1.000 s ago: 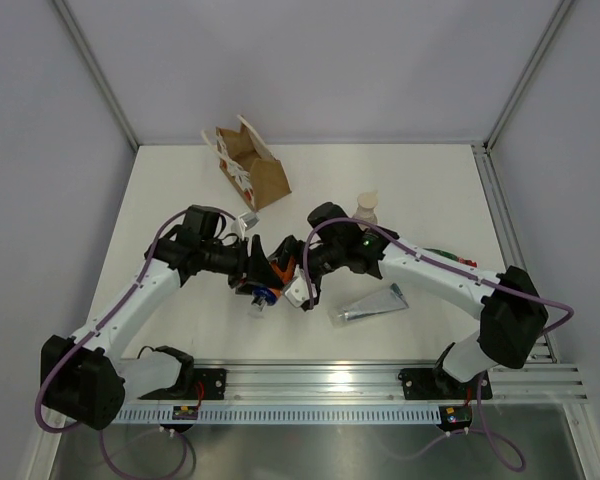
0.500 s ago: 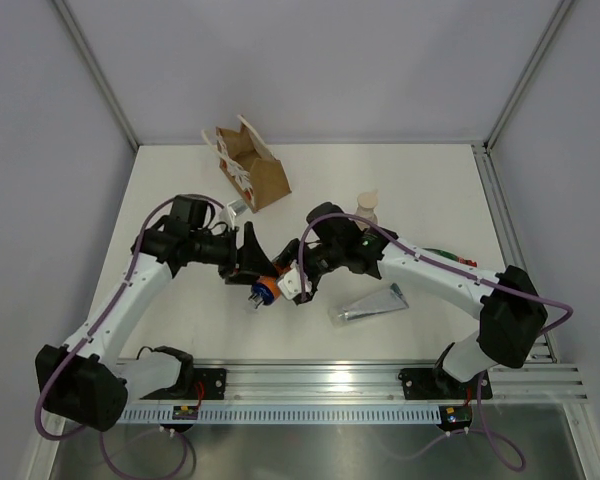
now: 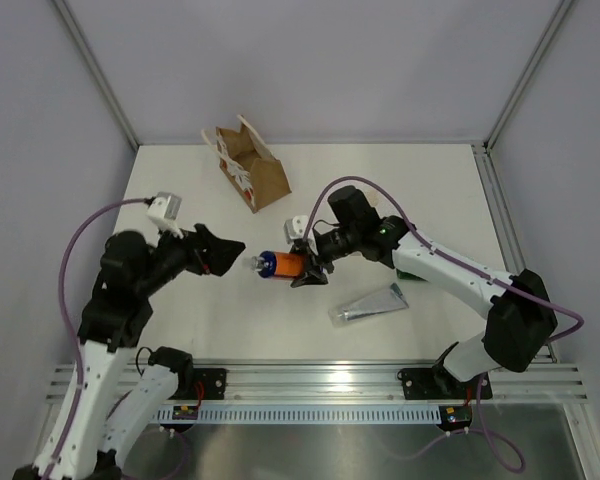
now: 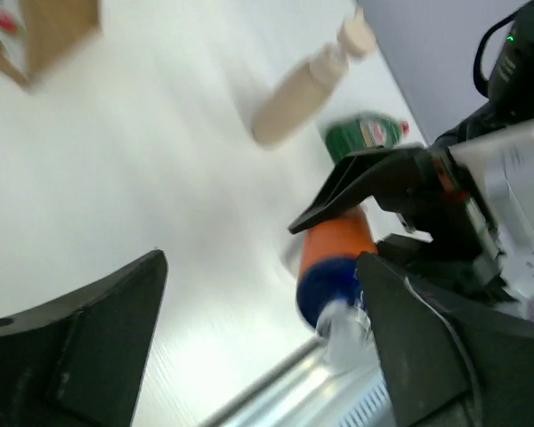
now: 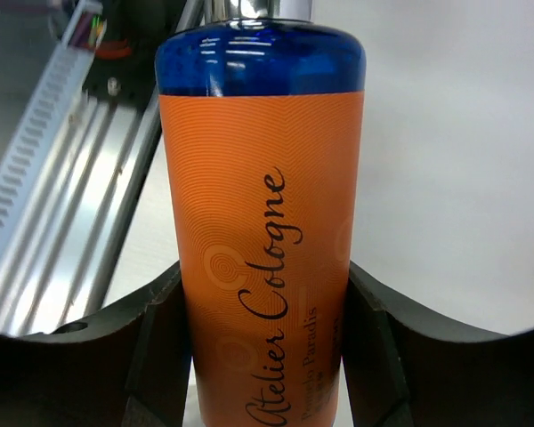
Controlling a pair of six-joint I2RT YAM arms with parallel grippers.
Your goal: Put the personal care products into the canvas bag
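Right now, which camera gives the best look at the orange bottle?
The right wrist view: the orange bottle fills the picture, its label readable. The overhead view shows it small and sideways in the right gripper; the left wrist view shows it blurred, partly hidden by that gripper.

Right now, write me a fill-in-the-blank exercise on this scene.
The right gripper is shut on a clear-capped bottle whose label is ___.
The left gripper has its jaws ___.
The silver-grey flat tube lies on the white ___.
Missing: orange; open; table.
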